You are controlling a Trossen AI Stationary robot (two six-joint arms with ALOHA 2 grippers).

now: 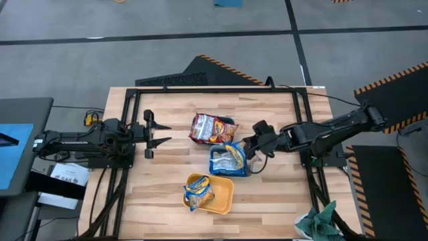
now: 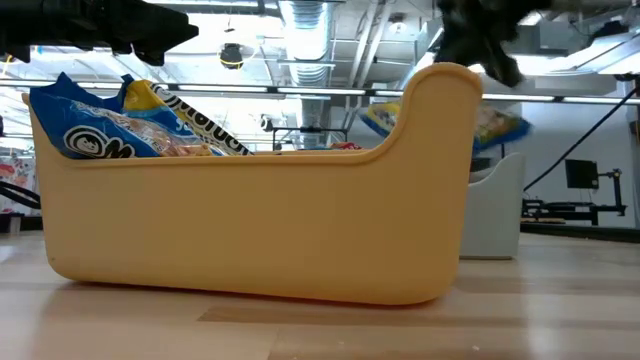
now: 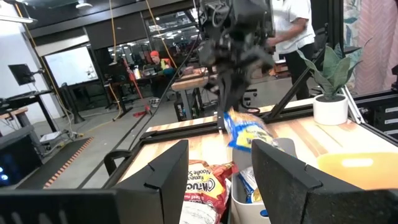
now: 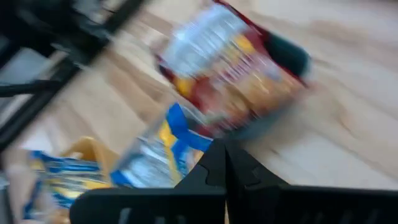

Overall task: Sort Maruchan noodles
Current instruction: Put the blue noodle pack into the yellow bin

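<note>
The light wooden slatted table (image 1: 267, 194) was bounded by a black metal frame (image 1: 214, 90), and broad bare strips of wood were left along its near and far edges and between the tubs and the left arm. Three tubs were grouped near the table's middle: a teal square plastic tub (image 1: 226, 125) farthest from the front, a pale-blue square plastic tub (image 1: 231, 173) beside it, and an orange plastic tub (image 1: 221, 197) nearest the front edge.

The left gripper (image 1: 162, 132) was held apart from the tubs at the table's left side, its fingers spread and empty. The right gripper (image 1: 246, 148) was positioned over the pale-blue tub's right rim, its fingers pinched together on a blue-and-yellow shiny plastic noodle packet (image 3: 247, 132), which was seen hanging in the left wrist view.

A red-and-silver crinkled packet (image 1: 208, 128) was piled in the teal tub, overhanging its left rim. A blue-and-white packet (image 1: 227, 158) was lying in the pale-blue tub. A yellow-and-blue packet (image 1: 198, 190) was leaning in the orange tub.

A green potted plant (image 1: 322, 221) was standing on the table's front right corner.
</note>
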